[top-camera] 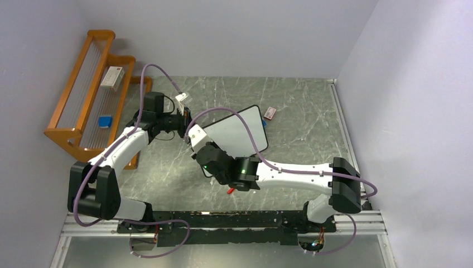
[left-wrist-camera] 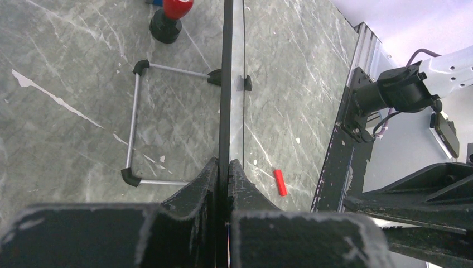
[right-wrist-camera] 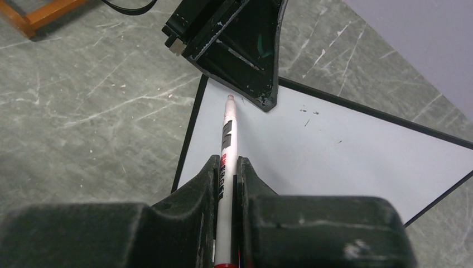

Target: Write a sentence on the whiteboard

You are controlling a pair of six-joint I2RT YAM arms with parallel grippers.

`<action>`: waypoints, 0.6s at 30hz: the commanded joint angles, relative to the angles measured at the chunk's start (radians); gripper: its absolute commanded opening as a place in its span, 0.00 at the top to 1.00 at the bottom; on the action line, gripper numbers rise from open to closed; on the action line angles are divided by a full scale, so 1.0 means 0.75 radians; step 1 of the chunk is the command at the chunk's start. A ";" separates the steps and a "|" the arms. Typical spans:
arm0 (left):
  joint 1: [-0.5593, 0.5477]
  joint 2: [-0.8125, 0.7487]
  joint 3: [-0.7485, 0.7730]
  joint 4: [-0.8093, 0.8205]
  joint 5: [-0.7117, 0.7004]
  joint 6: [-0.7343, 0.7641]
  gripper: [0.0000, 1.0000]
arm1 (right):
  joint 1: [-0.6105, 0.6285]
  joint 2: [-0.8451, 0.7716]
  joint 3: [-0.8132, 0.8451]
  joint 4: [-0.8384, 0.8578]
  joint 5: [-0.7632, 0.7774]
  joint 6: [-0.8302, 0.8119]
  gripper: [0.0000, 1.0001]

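- the right arm [top-camera: 295, 173] is white with black joints. its base is nearer than the whiteboard [top-camera: 237, 131] and off to its right. the arm lies low and bent, and reaches left to the whiteboard's near left corner.
- a small red cap [top-camera: 230, 190] lies on the table nearer than the whiteboard, just by that arm's wrist. it is a short round tube.
- the right gripper [right-wrist-camera: 227, 167] is black and scuffed. its two fingers squeeze tight on a thin white marker [right-wrist-camera: 228, 134] with black and red print. the marker points at the whiteboard's white face, near its left corner. i cannot tell if the tip touches.
- the left arm [top-camera: 125, 142] has its base nearer than the whiteboard and far to its left. it bends at the elbow and meets the whiteboard from the left.
- the left gripper [left-wrist-camera: 228, 167] is pinched closed on the whiteboard's thin black edge.
- the whiteboard is in the middle of the grey stone-look table [top-camera: 301, 139]. it stands tipped up, not flat. it is smooth and white, with a thin black frame and round corners. a bent silver wire stand [left-wrist-camera: 133, 128] with black corner bits sticks out from its back and rests on the table.
- a small flat card [top-camera: 270, 113] lies just past the whiteboard's far right corner.
- an orange-brown wooden rack [top-camera: 83, 106] with thin rods stands left of the whiteboard, by the wall.
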 commanded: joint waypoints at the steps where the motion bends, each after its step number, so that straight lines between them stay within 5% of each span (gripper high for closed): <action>1: -0.026 0.041 -0.025 -0.050 -0.051 0.036 0.95 | -0.005 0.035 0.070 -0.026 0.054 -0.015 1.00; 18: -0.026 0.049 -0.020 -0.049 -0.054 0.034 0.95 | 0.003 0.089 0.171 -0.207 0.015 0.045 1.00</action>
